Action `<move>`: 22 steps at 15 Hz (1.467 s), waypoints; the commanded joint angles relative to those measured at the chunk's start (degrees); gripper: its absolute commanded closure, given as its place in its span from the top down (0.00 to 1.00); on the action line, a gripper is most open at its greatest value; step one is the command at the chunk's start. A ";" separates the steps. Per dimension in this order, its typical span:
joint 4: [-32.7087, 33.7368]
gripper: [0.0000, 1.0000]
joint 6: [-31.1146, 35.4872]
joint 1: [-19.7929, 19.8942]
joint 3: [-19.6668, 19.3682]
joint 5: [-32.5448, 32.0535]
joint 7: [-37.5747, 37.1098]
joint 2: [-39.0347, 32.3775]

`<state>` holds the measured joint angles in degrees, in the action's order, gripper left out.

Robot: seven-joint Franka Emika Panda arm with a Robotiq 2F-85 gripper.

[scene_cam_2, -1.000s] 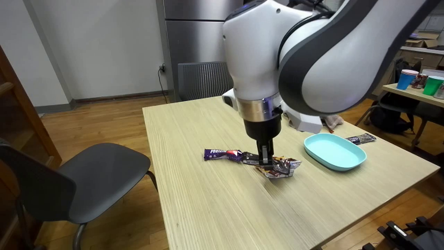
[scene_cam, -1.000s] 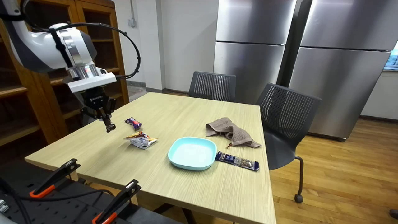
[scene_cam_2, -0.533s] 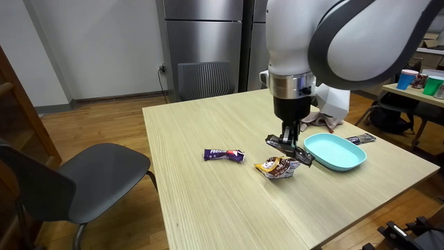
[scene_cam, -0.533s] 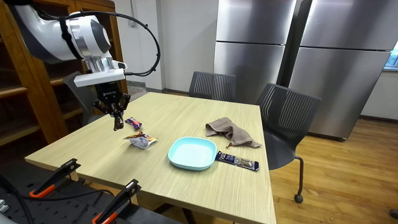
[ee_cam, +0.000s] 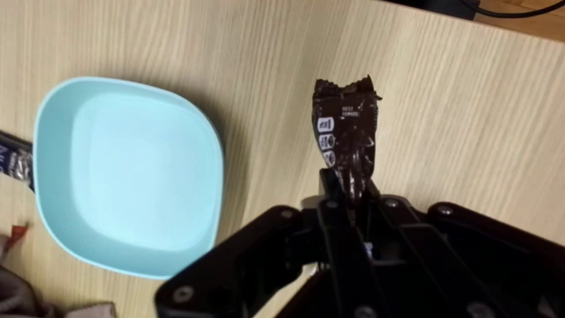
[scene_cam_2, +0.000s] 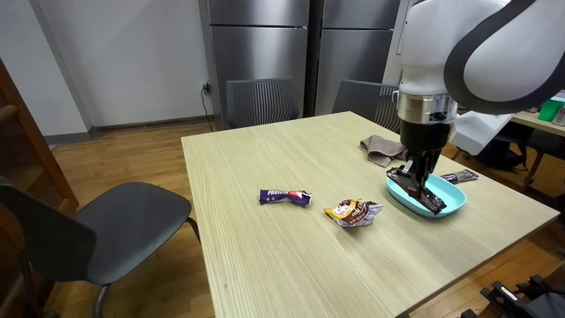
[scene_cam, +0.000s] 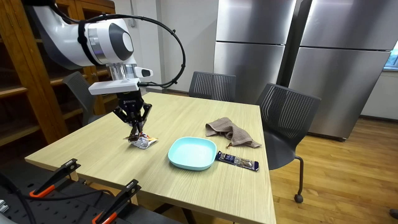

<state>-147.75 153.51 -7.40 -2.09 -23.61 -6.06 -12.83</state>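
In the wrist view, dish (ee_cam: 132,168) on table (ee_cam: 459,128), bar (ee_cam: 15,160) left, wrapper (ee_cam: 346,132) in end effector (ee_cam: 350,183) right of dish

Glossy, crinkled plastic-like held wrapper (ee_cam: 346,121); smooth plastic tray (ee_cam: 128,172); rough, woven-looking cloth (scene_cam: 226,127); matt wood-grain tabletop (scene_cam: 183,115).

Bright, diffuse light — glints on brown wrapper (ee_cam: 347,128), soft shadows

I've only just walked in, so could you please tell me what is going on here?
A white robot arm holds a long, dark brown, glossy packet in its black gripper above the pale wooden table, beside, not over, the shallow turquoise, rounded dish. A crumpled yellow and brown foil packet and a purple packet marked PROTEIN lie on the table.
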 commanded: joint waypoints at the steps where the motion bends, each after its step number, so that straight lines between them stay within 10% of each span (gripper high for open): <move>1: -2.07 0.03 0.95 2.53 -2.57 0.98 -1.99 2.06; 22: 17.66 0.03 -0.52 7.78 -5.83 11.47 -0.12 -16.03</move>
<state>-134.03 153.83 -0.30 -8.83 -14.43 -7.25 -25.19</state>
